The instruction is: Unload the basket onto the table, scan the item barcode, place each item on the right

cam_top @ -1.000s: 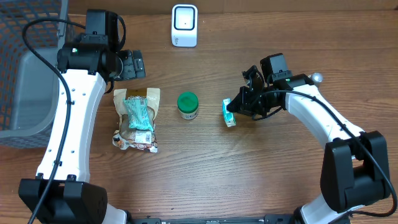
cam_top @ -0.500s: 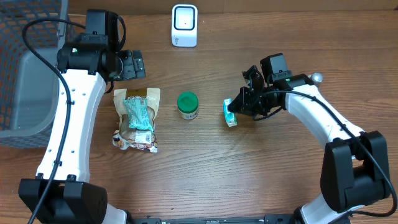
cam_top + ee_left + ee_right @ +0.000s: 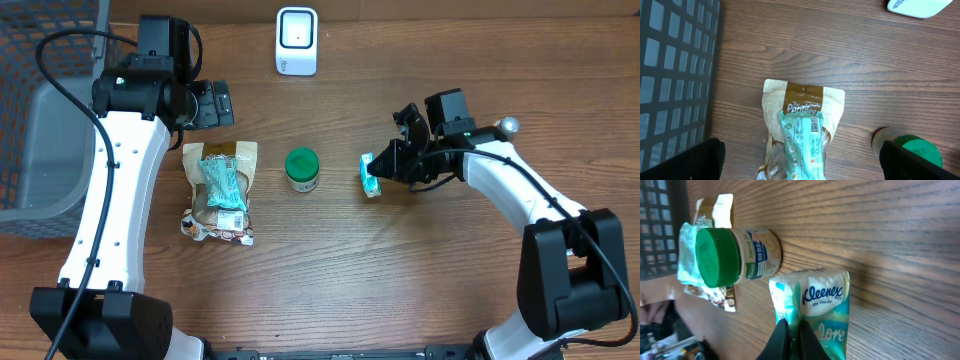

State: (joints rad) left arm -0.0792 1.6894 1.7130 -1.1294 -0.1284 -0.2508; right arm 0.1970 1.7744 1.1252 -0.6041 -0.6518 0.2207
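Left wrist view: the bottom edge cuts off the snack bag (image 3: 802, 107), a gripper finger partly hides the green-lidded jar (image 3: 915, 152), the top edge leaves only a sliver of the white scanner (image 3: 917, 6), and the left gripper's fingers (image 3: 697, 160) show merely as dark stubs in the lower corners. Right wrist view: the tissue pack (image 3: 820, 305) runs past the bottom edge, the right gripper (image 3: 791, 330), closed on it, covers its lower left, and the jar's label print is too small to read. Overhead, the left edge cuts the wire basket (image 3: 30, 50), and the right gripper hides the pack's right end.
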